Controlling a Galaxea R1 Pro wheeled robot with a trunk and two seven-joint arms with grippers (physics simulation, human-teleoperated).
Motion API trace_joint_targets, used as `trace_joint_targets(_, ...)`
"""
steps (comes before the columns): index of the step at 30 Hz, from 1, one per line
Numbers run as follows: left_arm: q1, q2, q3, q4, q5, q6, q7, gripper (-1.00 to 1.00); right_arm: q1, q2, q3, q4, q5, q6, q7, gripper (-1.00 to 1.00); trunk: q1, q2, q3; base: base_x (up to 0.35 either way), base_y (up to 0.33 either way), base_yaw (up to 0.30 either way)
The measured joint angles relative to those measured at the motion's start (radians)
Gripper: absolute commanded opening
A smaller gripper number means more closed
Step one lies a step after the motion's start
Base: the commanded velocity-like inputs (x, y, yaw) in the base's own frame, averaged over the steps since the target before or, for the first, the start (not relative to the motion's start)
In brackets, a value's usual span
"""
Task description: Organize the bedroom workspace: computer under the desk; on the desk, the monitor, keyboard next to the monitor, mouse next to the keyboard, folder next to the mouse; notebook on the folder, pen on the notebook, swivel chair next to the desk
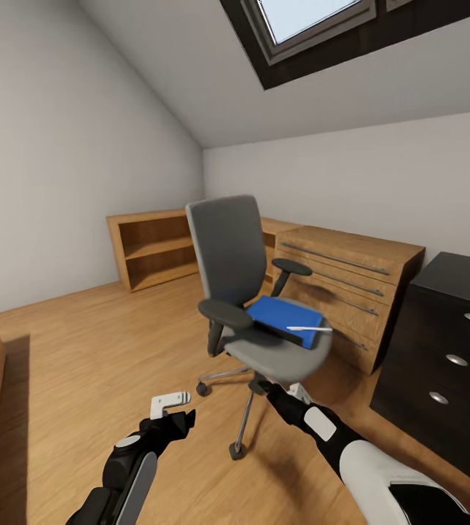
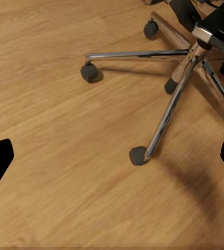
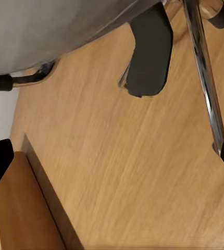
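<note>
The folder (image 1: 287,316) lies on the swivel chair (image 1: 253,292) seat, pen (image 1: 309,329) across it at 3 o'clock. Right gripper (image 1: 264,385) reaches beneath the seat, left gripper (image 1: 176,423) low at 7 o'clock; both spread, empty, apparently staged for pickup.

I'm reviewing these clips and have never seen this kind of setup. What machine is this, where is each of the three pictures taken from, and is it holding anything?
This is a simulated two-armed wheeled robot. The big picture comes from its head camera, looking down over both arms. In front stands the swivel chair on a wood floor; on its seat lies the folder with the pen on top. A light-wood chest of drawers and dark drawers stand behind. The other two pictures come from cameras at each wrist, looking along the fingers. The left gripper hovers over the floor near the chair's chrome base, open and empty. The right gripper reaches under the seat, open too.
</note>
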Motion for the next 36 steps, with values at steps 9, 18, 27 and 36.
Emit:
trace_joint_targets(9,0.000,0.000,0.000,0.000,0.000,0.000,0.000,1.00,0.000,0.000,0.000,0.000,-0.002,0.000,0.000,1.00,0.000,0.000,-0.009,0.000,0.000,0.000)
trace_joint_targets(18,0.000,0.000,0.000,0.000,0.000,0.001,0.000,1.00,0.000,-0.001,-0.001,0.001,-0.001,0.000,0.001,1.00,0.000,0.000,-0.023,0.003,0.000,0.000)
trace_joint_targets(27,0.000,0.000,0.000,0.000,0.000,0.001,0.000,1.00,0.000,-0.001,0.000,0.001,-0.002,-0.001,0.001,1.00,0.000,0.000,-0.033,0.156,0.000,0.000)
trace_joint_targets(36,0.000,0.000,0.000,0.001,0.002,0.001,0.000,1.00,0.000,0.000,0.000,0.001,-0.002,-0.001,0.001,1.00,0.000,0.000,-0.033,0.072,0.000,0.000)
